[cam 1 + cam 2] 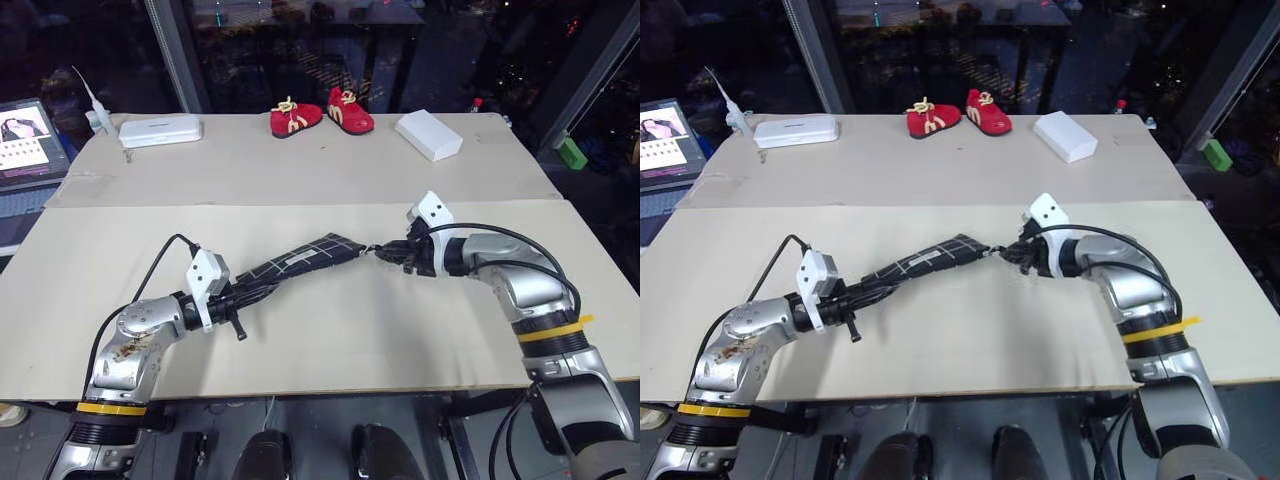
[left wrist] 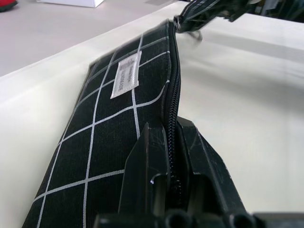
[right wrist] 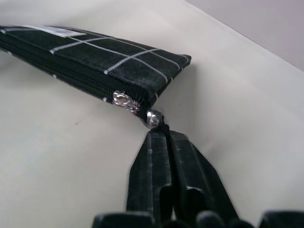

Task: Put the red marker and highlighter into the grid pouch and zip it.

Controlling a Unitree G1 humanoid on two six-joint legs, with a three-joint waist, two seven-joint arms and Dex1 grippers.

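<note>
- Flat black fabric grid pouch w/ thin white lines + small white label is held off the beige board surface, stretched between both arms, roughly mid-surface.
- Left tool: fingers clamped tight on pouch's near end, right at the zipper seam.
- Right tool: fingers pressed together on the black pull cord; silver zipper slider sits at pouch's far end just beyond the tips.
- Zipper line looks closed along the whole visible length.
- Back of surface, well apart from pouch: pair of red baby shoes, white rectangular box, flat white case.
- Laptop screen off the surface's left edge.
</note>
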